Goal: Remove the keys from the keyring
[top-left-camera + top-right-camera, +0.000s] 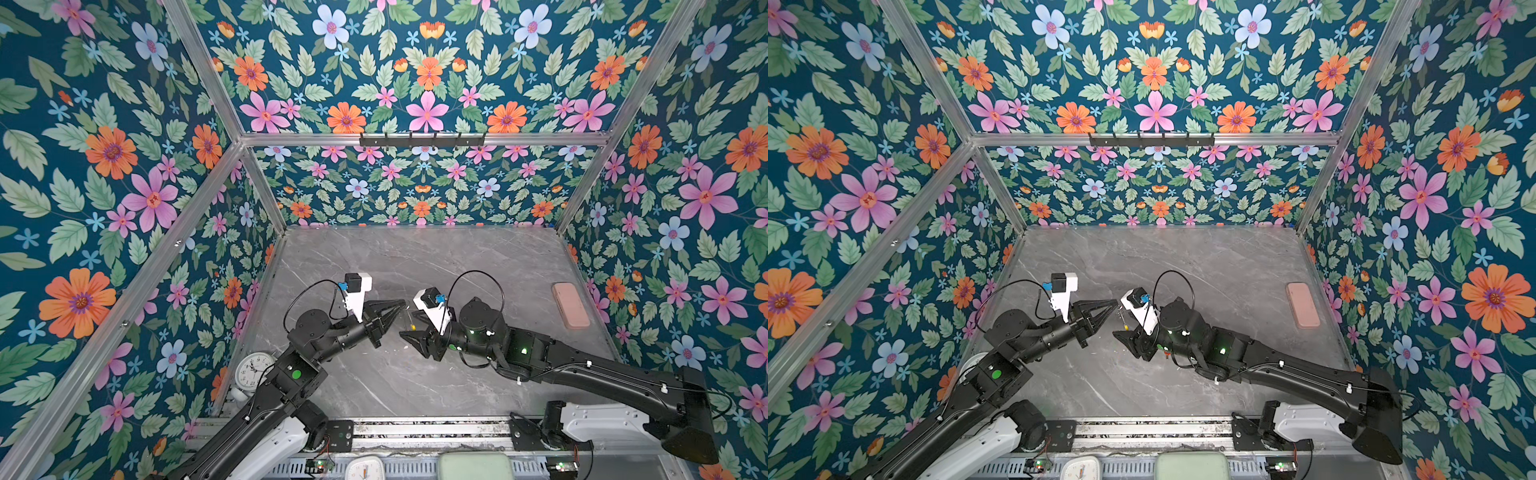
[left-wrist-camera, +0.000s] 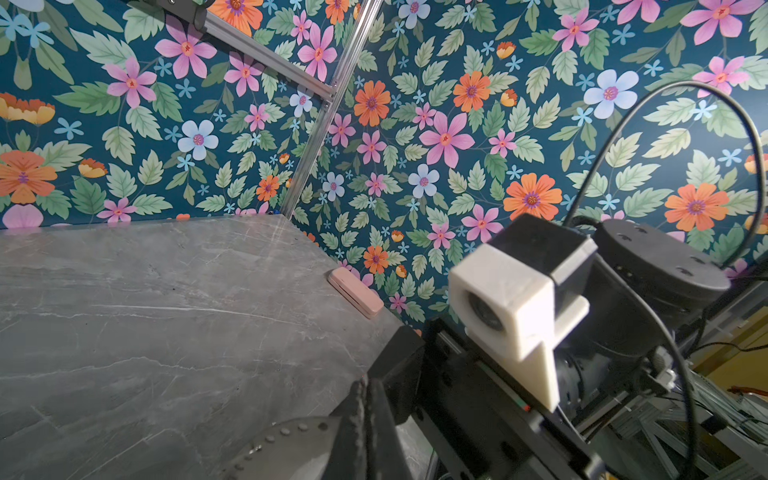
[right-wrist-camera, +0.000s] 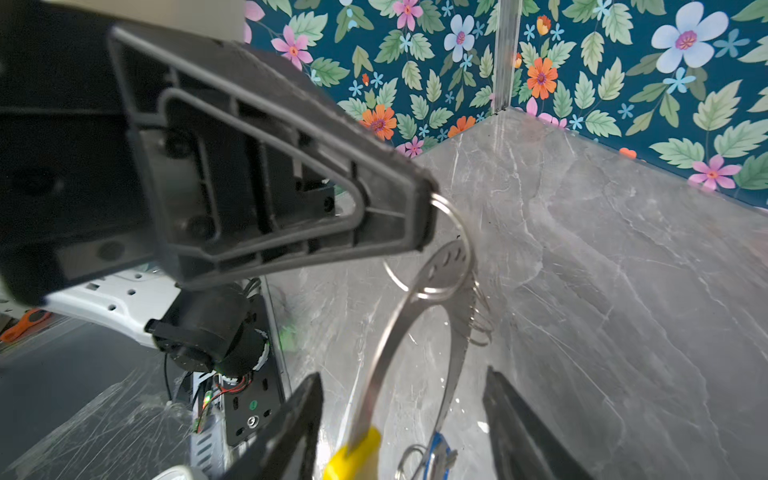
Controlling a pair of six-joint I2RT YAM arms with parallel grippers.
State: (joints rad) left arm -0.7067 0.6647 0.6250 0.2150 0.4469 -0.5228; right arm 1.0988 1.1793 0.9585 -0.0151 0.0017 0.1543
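- The right wrist view is giving the clearest look at the keyring (image 3: 388, 345). It is a thin grey metal hoop with a notched inner edge, a slotted flat end and a yellow section (image 3: 353, 457) at the opposite end.
- That same view is showing several small silver loops bunched on the hoop's far side. A key with a blue tag (image 3: 436, 453) is hanging near the yellow part, its blade too blurred to make out.
- In both top views the keyring (image 1: 409, 319) is showing only as a thin line with a yellow speck. It is hanging above the middle of the table (image 1: 457, 257), between the two claws.
- Its long axis is running from the table's far edge toward its near edge. The slotted end is pointing at the left claw (image 1: 401, 305) and the yellow end is sitting at the right claw (image 1: 405, 334).
- The left claw (image 3: 419, 216) is clenching the keyring by one small silver loop (image 3: 453, 224) that is threading through the slotted end.
- The right claw (image 3: 403, 374) is standing released. Its fingers (image 3: 299, 428) are spreading on either side of the hoop's yellow end without pinching it.
- The left wrist view is showing part of the keyring and other things. It takes in its own closed fingers (image 2: 365, 415) edge-on, the right arm's white camera housing (image 2: 519, 291) and a pink case (image 2: 355, 293) lying at the table's right edge.
- A top view is also catching a round white clock (image 1: 253, 370) at the table's near left corner.
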